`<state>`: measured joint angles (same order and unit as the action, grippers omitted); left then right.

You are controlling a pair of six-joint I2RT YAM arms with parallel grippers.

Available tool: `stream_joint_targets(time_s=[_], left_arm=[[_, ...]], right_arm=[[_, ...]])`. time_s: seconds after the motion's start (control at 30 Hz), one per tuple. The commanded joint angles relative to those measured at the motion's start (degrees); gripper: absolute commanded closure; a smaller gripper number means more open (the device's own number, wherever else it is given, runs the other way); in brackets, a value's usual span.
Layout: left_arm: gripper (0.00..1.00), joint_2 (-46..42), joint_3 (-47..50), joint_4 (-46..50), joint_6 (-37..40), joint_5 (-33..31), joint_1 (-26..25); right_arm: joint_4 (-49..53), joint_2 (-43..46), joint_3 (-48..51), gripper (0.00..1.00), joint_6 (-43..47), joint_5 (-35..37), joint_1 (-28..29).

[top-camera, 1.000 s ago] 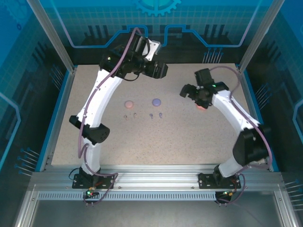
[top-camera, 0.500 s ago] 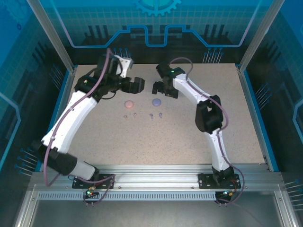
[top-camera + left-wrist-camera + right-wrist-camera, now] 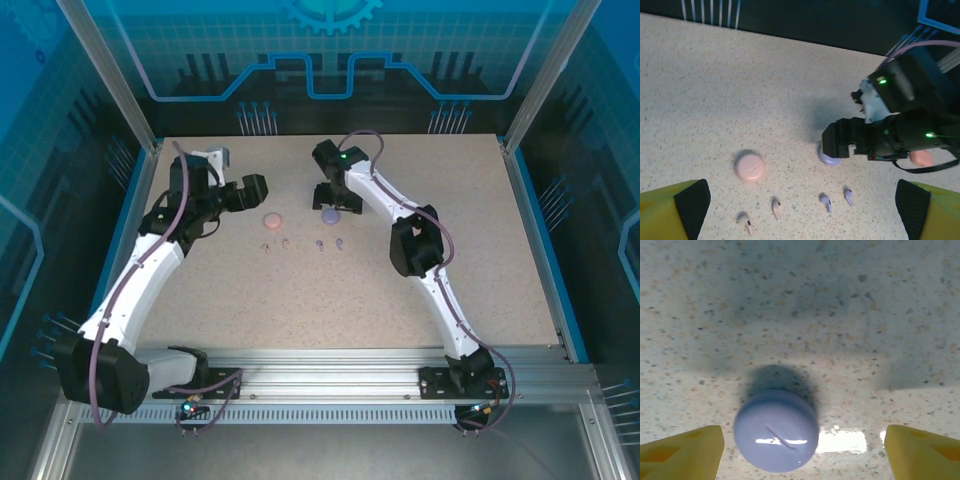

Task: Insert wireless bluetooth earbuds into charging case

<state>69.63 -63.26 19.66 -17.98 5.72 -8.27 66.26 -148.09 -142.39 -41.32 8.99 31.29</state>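
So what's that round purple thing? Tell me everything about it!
It is a small round purple case, pale lilac, smooth and shiny like plastic, with light glinting off its domed top and a thin slanted mark across it. It looks shut and lies flat on the speckled table, its shadow behind it. The right gripper hangs over it, jaws open, a yellow finger on either side, neither touching it. Two tiny purple earbuds lie nearby, apart from it.

From the left wrist, the right claw (image 3: 839,146) covers most of the purple case (image 3: 829,160), and the right arm (image 3: 912,135) hides part of the coral case (image 3: 921,158). Overhead, the earbuds (image 3: 285,243) are too small to tell which way they lie.
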Motion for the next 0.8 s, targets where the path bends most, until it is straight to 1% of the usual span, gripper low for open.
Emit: stream_joint_targets(time_s=[0.0, 0.13, 0.23, 0.37, 0.57, 0.77], left_arm=[[0.01, -3.32, 2.91, -7.53, -4.69, 1.66, 0.27], [0.01, -4.30, 7.22, -10.99, -7.99, 2.30, 0.27], [0.01, -4.46, 9.01, -12.50, -8.91, 3.05, 0.31], [0.01, -4.41, 9.48, -13.75, -9.93, 4.19, 0.19], [0.01, -4.15, 10.21, -15.15, -10.81, 5.09, -0.03], [0.01, -3.73, 10.35, -15.88, -10.88, 5.75, -0.16]], right_arm=[[2.43, -2.81, -3.25, 0.17, 0.19, 0.09, 1.71], [3.13, -3.88, -3.47, 0.19, -1.25, 0.79, 2.05], [2.91, -4.21, -3.35, 0.20, -1.74, 1.41, 2.41], [3.11, -4.57, -3.24, 0.25, -0.60, 1.89, 2.36], [2.18, -3.89, -1.57, 0.38, 5.26, 2.01, 2.15], [0.30, -2.22, 1.72, 0.47, 15.14, 1.26, 2.02]])
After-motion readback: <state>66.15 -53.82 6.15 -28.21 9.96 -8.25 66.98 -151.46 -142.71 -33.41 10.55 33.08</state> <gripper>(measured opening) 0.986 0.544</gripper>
